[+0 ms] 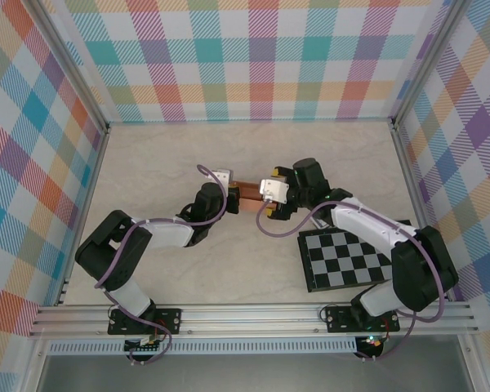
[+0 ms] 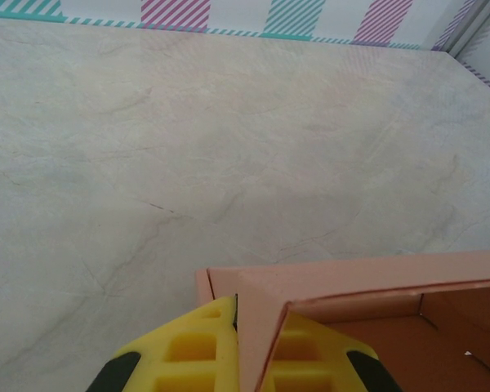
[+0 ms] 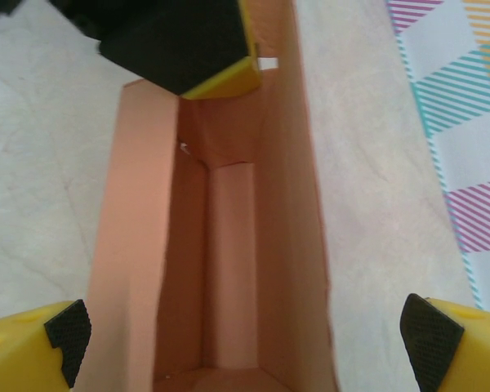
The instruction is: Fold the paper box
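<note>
- The paper box lies in the middle of the top view, between both arms; its side walls are standing, so it looks mostly formed.
- The left gripper is closed tight on one end wall, at the bottom of its wrist view.
- The right gripper is wide open around the box and holds nothing.
- In my judgement the open top and the end flaps are left to do.

Enclosure and surface

Tabletop: pale cream, marble-veined, matte; back wall and side walls: pastel plaid print, teal, pink, orange, purple; aluminium rails along the near edge; lighting even, soft shadows.
</note>
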Motion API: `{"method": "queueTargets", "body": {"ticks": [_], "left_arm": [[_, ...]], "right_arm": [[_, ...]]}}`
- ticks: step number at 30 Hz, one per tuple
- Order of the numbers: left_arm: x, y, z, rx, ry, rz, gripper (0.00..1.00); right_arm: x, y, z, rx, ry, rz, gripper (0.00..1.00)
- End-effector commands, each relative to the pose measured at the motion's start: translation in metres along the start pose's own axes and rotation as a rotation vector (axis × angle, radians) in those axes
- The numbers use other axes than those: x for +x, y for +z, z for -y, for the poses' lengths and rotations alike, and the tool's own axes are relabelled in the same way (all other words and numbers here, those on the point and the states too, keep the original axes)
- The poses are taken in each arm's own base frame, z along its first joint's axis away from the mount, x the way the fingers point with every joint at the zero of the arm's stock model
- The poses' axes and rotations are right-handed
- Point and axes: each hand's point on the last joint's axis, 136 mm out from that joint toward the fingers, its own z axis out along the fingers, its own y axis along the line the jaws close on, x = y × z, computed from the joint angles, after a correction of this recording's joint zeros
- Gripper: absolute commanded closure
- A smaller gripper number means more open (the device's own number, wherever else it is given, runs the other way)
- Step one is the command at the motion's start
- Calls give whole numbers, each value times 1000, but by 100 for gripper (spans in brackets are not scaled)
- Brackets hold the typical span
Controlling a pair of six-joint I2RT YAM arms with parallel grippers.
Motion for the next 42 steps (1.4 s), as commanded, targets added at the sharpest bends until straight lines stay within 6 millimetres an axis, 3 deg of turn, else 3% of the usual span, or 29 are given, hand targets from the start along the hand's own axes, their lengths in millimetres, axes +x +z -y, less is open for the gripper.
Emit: {"method": "queueTargets", "body": {"ticks": [1, 13, 31, 34, 38, 42], "left_arm": [[15, 4, -7, -23, 8, -71, 98], [15, 7, -6, -26, 4, -95, 99], [20, 9, -5, -19, -7, -115, 98], [19, 8, -3, -8, -3, -115, 93], [15, -1, 1, 16, 28, -114, 75], [8, -15, 5, 50, 67, -112, 71]], "right_arm": [[0, 2, -20, -107, 22, 17, 0], [22, 13, -24, -51, -33, -47, 0], [38, 36, -29, 22, -71, -96, 0], [39, 37, -29, 17, -59, -107, 2], [41, 38, -24, 31, -40, -125, 8], [39, 38, -23, 25, -29, -120, 20]]}}
